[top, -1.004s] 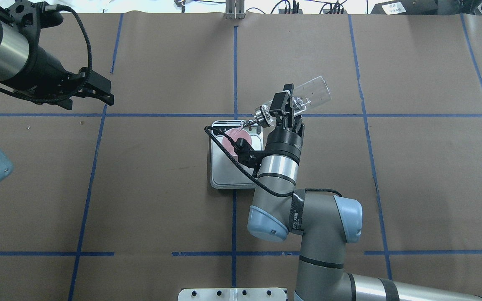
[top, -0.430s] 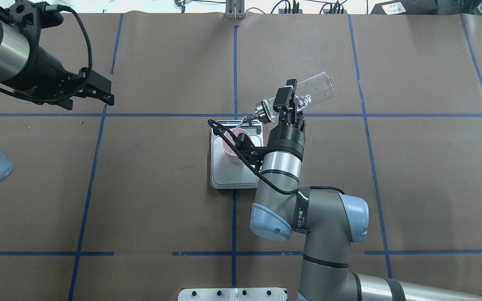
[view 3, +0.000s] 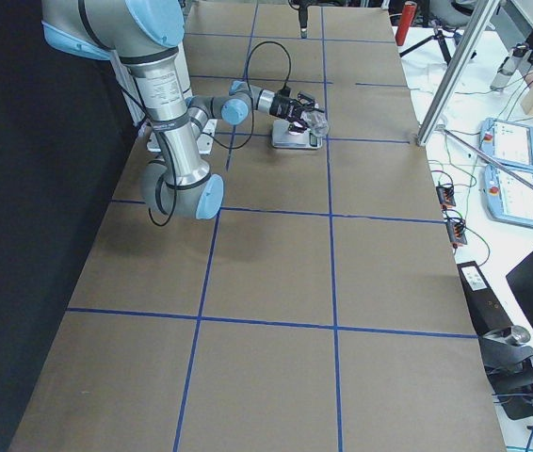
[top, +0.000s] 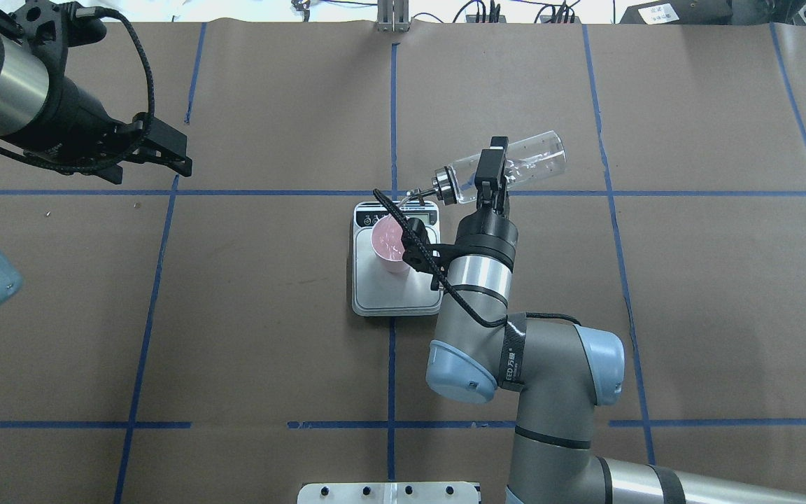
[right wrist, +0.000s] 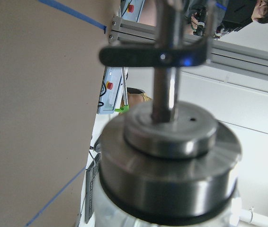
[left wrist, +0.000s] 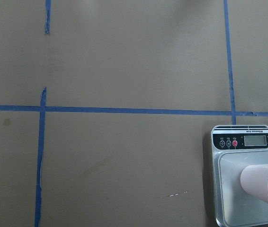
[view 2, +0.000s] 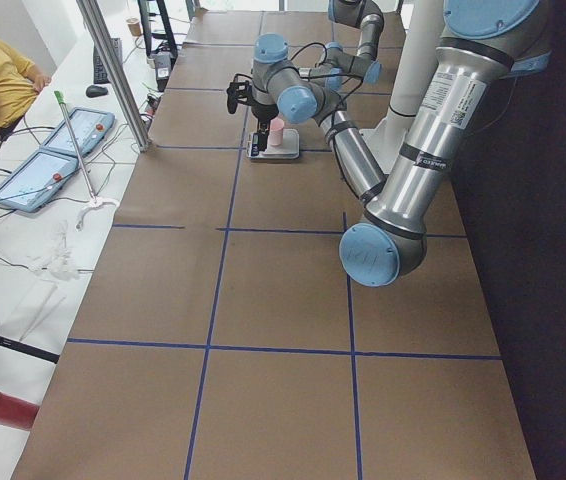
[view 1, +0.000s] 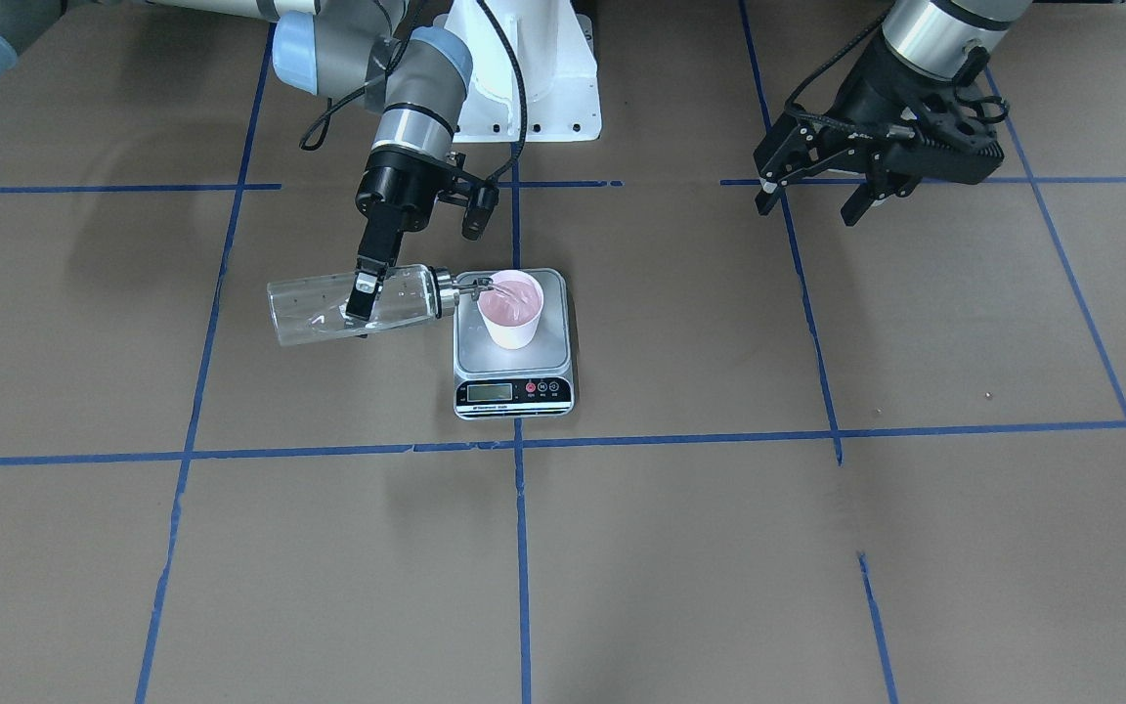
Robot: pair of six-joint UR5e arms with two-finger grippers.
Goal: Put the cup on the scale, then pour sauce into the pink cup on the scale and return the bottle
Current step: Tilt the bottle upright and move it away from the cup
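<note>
Brown paper with blue tape lines is covering the table (top: 235, 315), and the scale (top: 392, 294) is sitting near the middle with the pink cup (top: 389, 246) standing upright on its platform. Right gripper (top: 492, 166) is clamping the clear bottle (top: 532, 159) around its body, holding it tipped almost flat just beside the scale, spout pointing at the cup's rim. Left gripper (top: 180, 159) is hanging well off to the side, jaws spread, holding nothing.
</note>
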